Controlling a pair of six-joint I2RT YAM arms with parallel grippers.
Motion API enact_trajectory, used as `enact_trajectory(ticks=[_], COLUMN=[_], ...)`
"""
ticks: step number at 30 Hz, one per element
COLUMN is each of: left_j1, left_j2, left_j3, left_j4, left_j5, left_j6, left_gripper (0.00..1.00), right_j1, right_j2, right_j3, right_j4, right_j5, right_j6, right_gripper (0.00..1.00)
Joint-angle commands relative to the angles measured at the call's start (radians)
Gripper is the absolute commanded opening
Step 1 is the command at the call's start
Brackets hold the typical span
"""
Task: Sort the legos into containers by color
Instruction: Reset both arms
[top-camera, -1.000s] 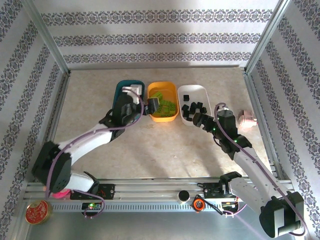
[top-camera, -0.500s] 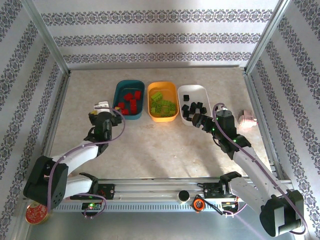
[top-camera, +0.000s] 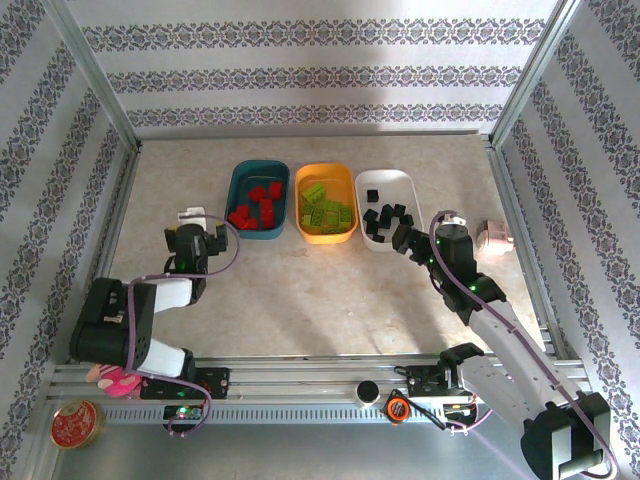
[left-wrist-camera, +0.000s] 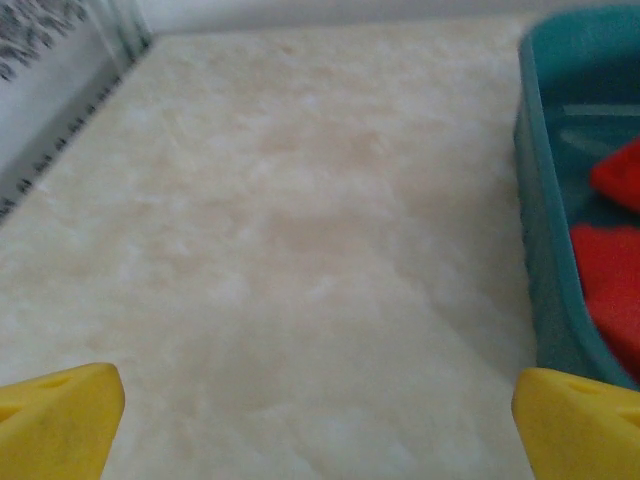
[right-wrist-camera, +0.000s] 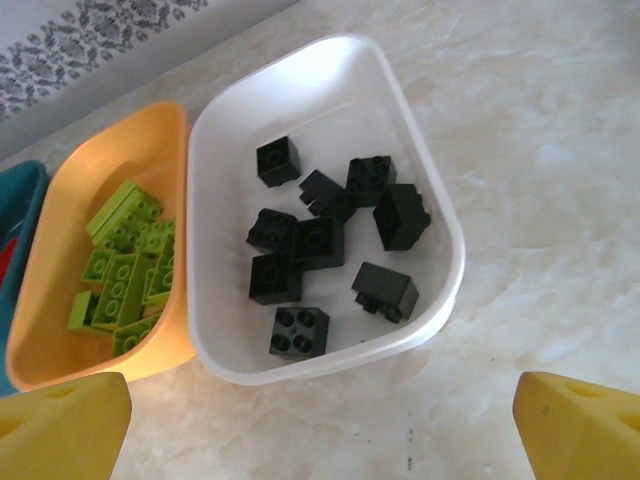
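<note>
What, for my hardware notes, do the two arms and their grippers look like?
Both the left arm and the right arm have white shells, black joints and a thin purple cable looping alongside. The left gripper and right gripper are black bodies ending in yellow fingertips.

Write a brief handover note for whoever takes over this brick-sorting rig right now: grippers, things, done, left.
Left gripper: open, empty, beside the dark teal plastic tray.
Right gripper: open, empty, near the white plastic tray.
Red studded bricks in teal; lime green bricks in the orange-yellow plastic tray; black bricks in white.
Done: every brick in view is sorted.
Left: probably nothing.
</note>
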Motion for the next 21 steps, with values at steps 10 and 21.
enact_trajectory(ticks=[10,21], left_j1=[0.079,0.06], left_j2=[0.118,0.115], left_j3=[-0.001,-0.023], left_j4=[0.239,0.278], left_j5=[0.181,0.104], left_j6=[-0.011,-0.018], left_gripper=[1.0,1.0], right_j1=[0.025,-0.183], right_j2=[-0.049,0.262], right_j3=[-0.103,-0.212], right_j4=[0.208,0.755], right_j5=[0.385,0.159], right_j6=[-0.2,-0.547], right_gripper=[0.98,0.98])
